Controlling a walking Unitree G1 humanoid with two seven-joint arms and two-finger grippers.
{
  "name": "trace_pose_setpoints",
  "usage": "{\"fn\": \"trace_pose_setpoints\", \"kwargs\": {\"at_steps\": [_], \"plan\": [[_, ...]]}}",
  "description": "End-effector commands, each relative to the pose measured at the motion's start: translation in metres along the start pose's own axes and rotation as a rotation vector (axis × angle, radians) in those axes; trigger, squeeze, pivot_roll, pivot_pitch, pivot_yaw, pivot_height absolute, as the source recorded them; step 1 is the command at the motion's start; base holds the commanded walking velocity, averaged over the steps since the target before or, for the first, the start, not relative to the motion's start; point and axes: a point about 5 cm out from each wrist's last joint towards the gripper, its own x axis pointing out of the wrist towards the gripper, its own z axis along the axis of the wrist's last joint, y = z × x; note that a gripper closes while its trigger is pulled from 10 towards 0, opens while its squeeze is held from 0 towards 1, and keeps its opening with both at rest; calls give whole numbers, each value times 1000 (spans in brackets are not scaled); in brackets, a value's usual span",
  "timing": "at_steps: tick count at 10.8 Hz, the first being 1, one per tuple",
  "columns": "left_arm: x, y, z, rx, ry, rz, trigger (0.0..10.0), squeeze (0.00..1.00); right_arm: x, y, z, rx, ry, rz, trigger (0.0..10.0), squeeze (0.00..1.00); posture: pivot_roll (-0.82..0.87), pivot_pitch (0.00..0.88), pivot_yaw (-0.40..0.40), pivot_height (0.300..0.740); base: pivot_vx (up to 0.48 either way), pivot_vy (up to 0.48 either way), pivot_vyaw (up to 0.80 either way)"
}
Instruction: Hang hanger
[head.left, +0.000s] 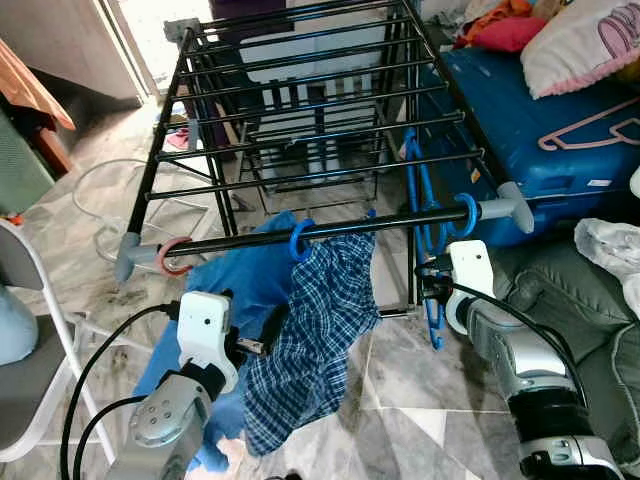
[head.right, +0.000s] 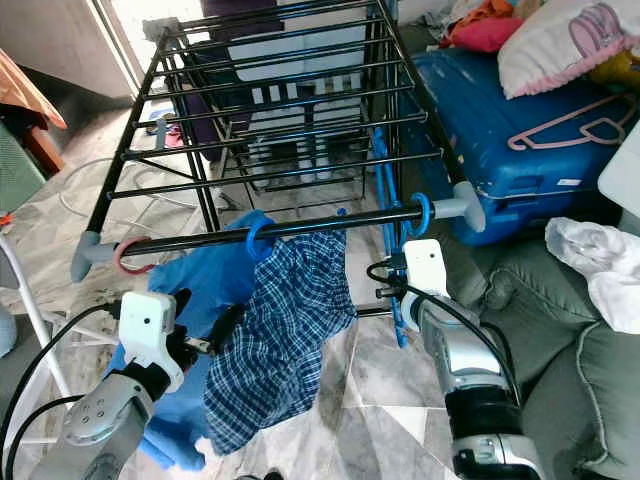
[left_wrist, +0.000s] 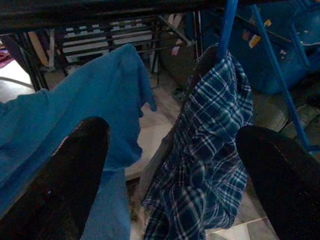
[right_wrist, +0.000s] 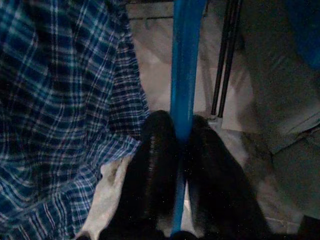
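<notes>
A black drying rack (head.left: 300, 120) stands ahead of me. On its front rail hang a pink hanger (head.left: 172, 256) with a blue garment (head.left: 245, 285), a blue hanger (head.left: 300, 240) with a plaid shirt (head.left: 320, 320), and an empty blue hanger (head.left: 426, 215) whose hook (head.left: 465, 213) is over the rail's right end. My right gripper (right_wrist: 181, 127) is shut on the empty hanger's lower bar, below the rail. My left gripper (left_wrist: 175, 175) is open, low in front of the blue garment and the plaid shirt, holding nothing.
A blue suitcase (head.left: 530, 120) lies right of the rack with a pink hanger (head.left: 590, 125) and a pillow (head.left: 585, 40) on it. A grey sofa (head.left: 600, 340) with a white cloth (head.left: 612, 245) is at the right. A white chair (head.left: 45, 330) stands at the left.
</notes>
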Motion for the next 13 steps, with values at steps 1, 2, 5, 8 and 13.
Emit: {"fn": "trace_pose_setpoints", "kwargs": {"at_steps": [1, 2, 5, 8, 13], "plan": [[0, 2, -3, -1, 19, 2, 10000, 0, 0, 10, -3, -27, 6, 32, 10000, 1000, -128, 78, 130, 740, 0, 0, 0], [0, 2, -3, -1, 18, 3, 10000, 0, -1, 10, -3, -41, -6, 25, 10000, 1000, -129, 77, 127, 740, 0, 0, 0], [1, 2, -3, -4, 16, 6, 10000, 0, -10, 4, -5, -100, -72, -7, 10000, 1000, -133, 77, 125, 740, 0, 0, 0], [3, 1, -3, -6, 13, 1, 10000, 0, -17, 3, -10, -122, -88, -25, 10000, 1000, -140, 74, 127, 740, 0, 0, 0], [6, 2, -2, 2, 0, 7, 10000, 0, -33, 10, -11, -146, -195, -58, 10000, 1000, -147, 62, 123, 740, 0, 0, 0]]}}
